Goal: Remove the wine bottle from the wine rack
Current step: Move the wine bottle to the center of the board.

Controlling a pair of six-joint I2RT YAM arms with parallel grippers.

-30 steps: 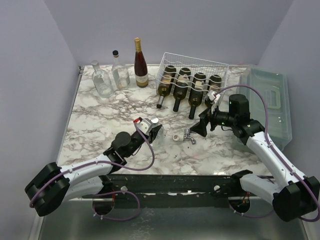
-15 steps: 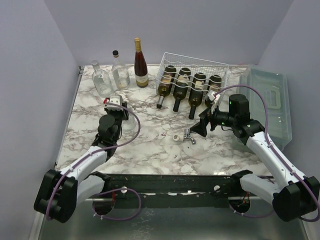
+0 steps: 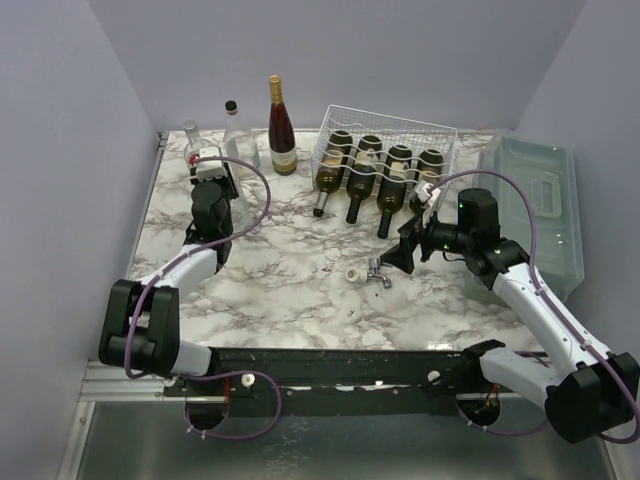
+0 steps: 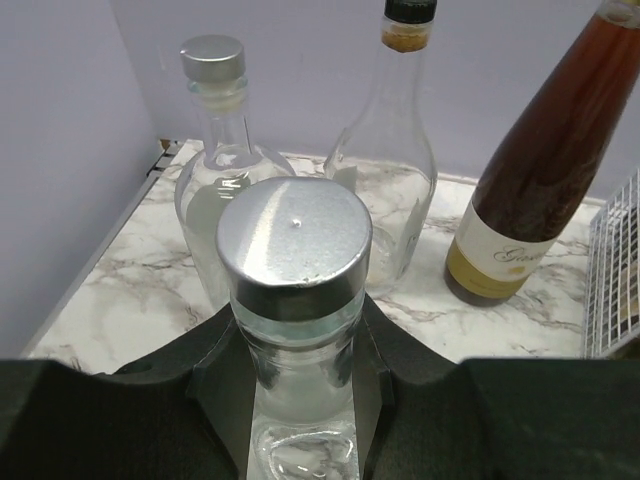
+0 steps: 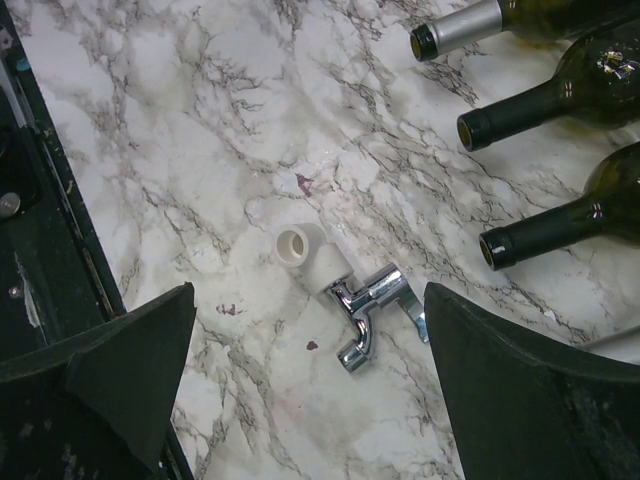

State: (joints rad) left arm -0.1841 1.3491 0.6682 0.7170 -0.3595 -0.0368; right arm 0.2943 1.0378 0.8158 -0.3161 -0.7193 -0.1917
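The white wire wine rack [image 3: 440, 135] stands at the back right and holds several dark green wine bottles [image 3: 362, 172] lying with their necks towards me; three necks show in the right wrist view [image 5: 510, 120]. My left gripper [image 3: 207, 172] is at the back left, shut on the neck of a clear silver-capped bottle [image 4: 293, 250], as the left wrist view [image 4: 293, 335] shows. My right gripper [image 3: 398, 252] is open and empty just in front of the rack. In the right wrist view [image 5: 308, 330] it hangs above a chrome tap [image 5: 365, 300].
Standing at the back left are a clear silver-capped flask [image 4: 215, 150], a clear black-capped bottle [image 4: 395, 150] and an amber labelled wine bottle [image 3: 281, 125]. A translucent grey-green lidded bin [image 3: 545, 210] lies along the right edge. The tap [image 3: 372, 272] lies mid-table.
My left arm has swung from the middle of the table to the back left, carrying the clear bottle up to the standing bottles. The right arm has not moved.
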